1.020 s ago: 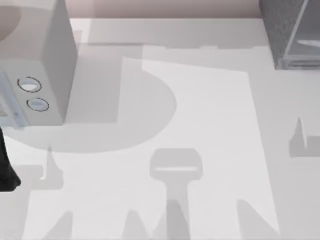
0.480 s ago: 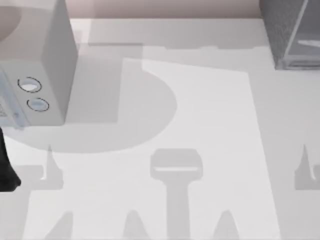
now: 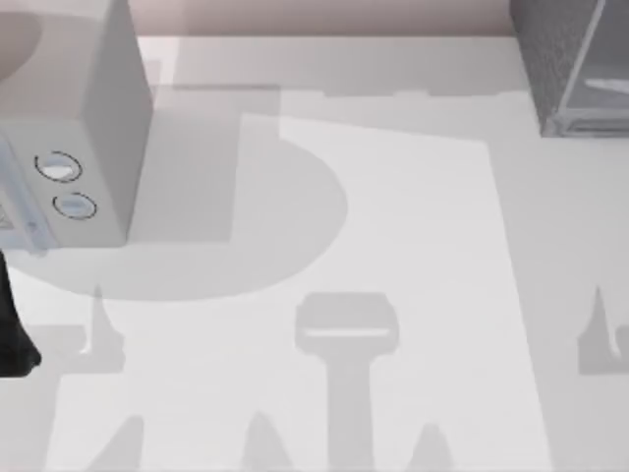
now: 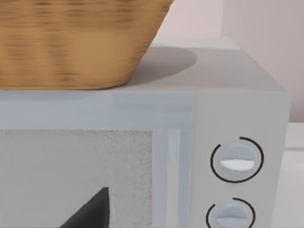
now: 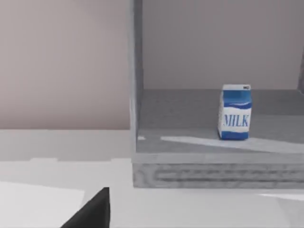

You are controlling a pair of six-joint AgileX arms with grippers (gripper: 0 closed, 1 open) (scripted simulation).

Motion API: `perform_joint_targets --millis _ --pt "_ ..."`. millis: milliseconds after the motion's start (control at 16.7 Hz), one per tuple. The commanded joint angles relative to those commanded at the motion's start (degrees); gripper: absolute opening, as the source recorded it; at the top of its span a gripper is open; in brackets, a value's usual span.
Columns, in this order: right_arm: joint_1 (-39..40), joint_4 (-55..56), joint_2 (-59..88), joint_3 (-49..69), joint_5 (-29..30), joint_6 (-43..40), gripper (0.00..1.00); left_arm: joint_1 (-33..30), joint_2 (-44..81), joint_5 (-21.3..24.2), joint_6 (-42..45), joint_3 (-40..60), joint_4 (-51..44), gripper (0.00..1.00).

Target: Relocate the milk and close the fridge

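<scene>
In the top view, the pale grey box with two round dials stands at the table's left edge and the large dark grey speckled fridge at the far right corner, with the white table between them bare but for shadows; a dark piece of the left arm shows at the left edge. In the left wrist view, that arm faces the front of the dialled box, a woven tan basket resting on its top, and a dark tip of the left gripper juts in; whether that claw is spread or pressed together I cannot tell. In the right wrist view, the small blue and white carton of milk with a pale top stands upright on the open fridge's floor, well inside, untouched, so the task looks barely begun. A dark tip of the right gripper shows well short of the carton, holding nothing; its spread cannot be told. The risk I judge: reaching in could clip the fridge's side wall or front lip, or nudge the light carton over before the fingers bracket it.
</scene>
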Motion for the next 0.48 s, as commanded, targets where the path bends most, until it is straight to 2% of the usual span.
perform_joint_targets --millis 180,480 --pt "0.1 -9.1 -5.5 4.5 -0.1 0.1 1.0 0.0 0.0 0.0 0.0 0.0 0.0 1.0" --pt "-0.1 -32.9 -18.4 15.0 0.3 -0.1 1.0 0.0 0.0 0.0 0.0 0.0 0.0 1.0"
